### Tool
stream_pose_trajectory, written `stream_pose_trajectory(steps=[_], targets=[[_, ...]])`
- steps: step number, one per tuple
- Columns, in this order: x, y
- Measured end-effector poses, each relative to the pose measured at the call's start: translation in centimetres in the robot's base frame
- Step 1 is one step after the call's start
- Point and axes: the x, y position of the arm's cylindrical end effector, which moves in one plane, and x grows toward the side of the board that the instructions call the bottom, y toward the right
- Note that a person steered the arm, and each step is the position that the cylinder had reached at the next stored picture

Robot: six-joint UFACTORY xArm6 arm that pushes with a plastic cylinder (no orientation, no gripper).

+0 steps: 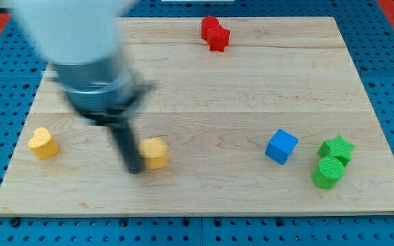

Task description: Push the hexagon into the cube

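A yellow hexagon block [156, 152] lies on the wooden board [204, 82] at the view's lower left of centre. A blue cube [281, 146] lies well to its right. My tip [135, 169] is down on the board just left of the yellow hexagon, at or very near its left side. The arm above the rod is blurred and hides part of the board's upper left.
A yellow heart-shaped block [43, 143] lies near the left edge. A green star [337, 147] and a green cylinder [328, 171] lie close together at the lower right. A red block [215, 33] sits at the top edge.
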Motion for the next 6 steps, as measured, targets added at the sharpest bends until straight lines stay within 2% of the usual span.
stream_pose_trajectory(steps=[1,2,3,4,5,6], targets=[[-0.1,6.5],[-0.6,-0.1],[-2.9,3.0],[-3.1,10.5],[-2.6,11.2],[2.0,0.9]])
